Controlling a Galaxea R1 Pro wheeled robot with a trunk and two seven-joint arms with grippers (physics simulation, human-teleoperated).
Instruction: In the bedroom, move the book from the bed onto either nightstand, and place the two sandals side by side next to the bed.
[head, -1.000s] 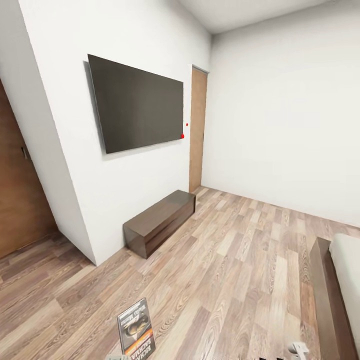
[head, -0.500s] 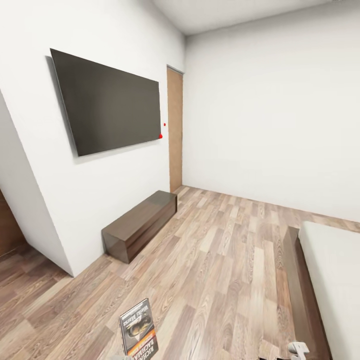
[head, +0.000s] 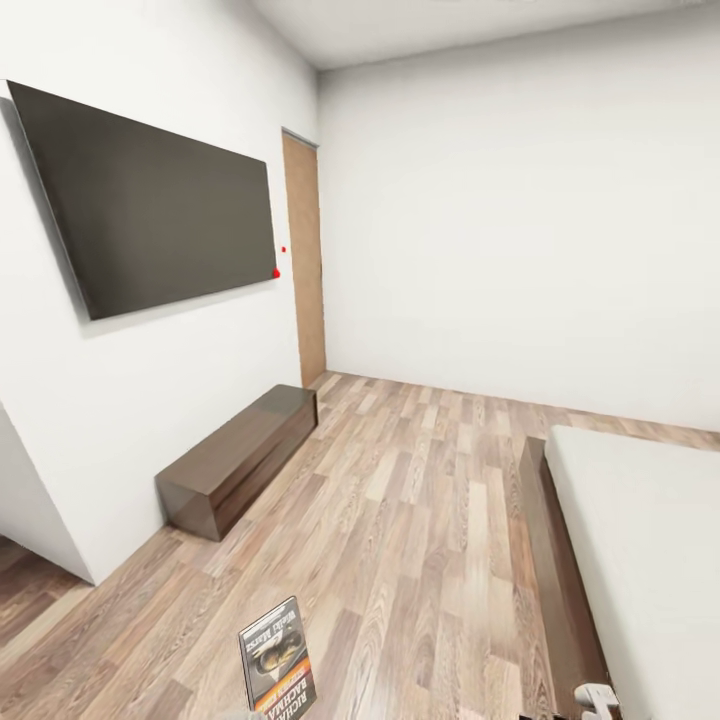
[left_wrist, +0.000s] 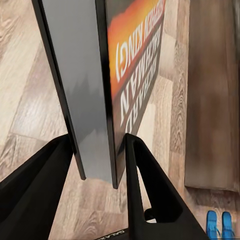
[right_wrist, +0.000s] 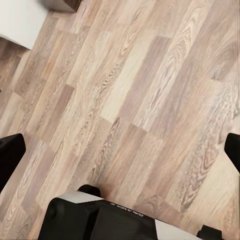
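Observation:
The book (head: 275, 655), dark-covered with an orange band, stands upright at the bottom of the head view. In the left wrist view the book (left_wrist: 135, 65) sits edge-on between the two black fingers, and my left gripper (left_wrist: 97, 160) is shut on it. Two blue sandals (left_wrist: 218, 225) lie side by side on the floor by the end of a dark brown wooden piece (left_wrist: 210, 95). The bed (head: 640, 530) lies at the right, with its dark frame (head: 560, 570) along the floor. My right gripper (right_wrist: 120, 150) hangs open over bare planks. The nightstand is out of view.
A large dark TV (head: 150, 200) hangs on the left wall above a long low brown bench (head: 240, 460). A wooden door (head: 303, 270) stands in the far corner. A wide strip of plank floor (head: 420, 520) runs between bench and bed.
The whole view has swung right: TV, bench and door slid left, and more of the bed came in. The book stays held in the same spot.

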